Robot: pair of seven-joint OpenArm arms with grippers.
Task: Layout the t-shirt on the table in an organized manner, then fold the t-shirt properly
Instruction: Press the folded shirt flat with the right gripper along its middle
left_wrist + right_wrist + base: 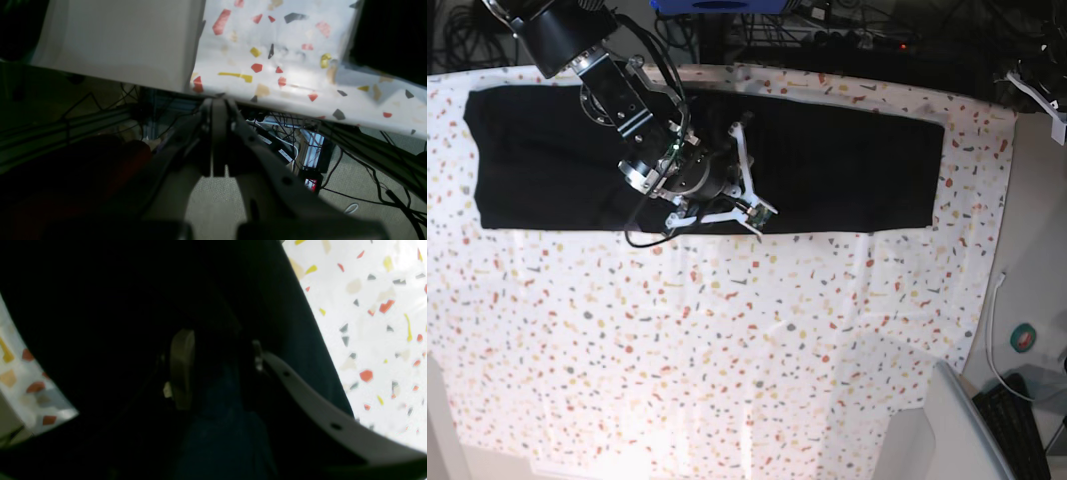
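T-shirt lies as long strip across far side of bench. My right end effector over its near edge, jaws apart astride cloth, grip unclear. Left end effector pressed together, parked off bench, out of the way.

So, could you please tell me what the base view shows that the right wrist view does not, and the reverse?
Only the base view shows the whole black soft fabric t-shirt, already folded into a long horizontal band near the far edge of the white speckled table, with the right gripper over its middle. Only the right wrist view shows the pale fingers close up, apart, dark fabric between them; a grip cannot be confirmed. Both show black shirt on flecked cover.
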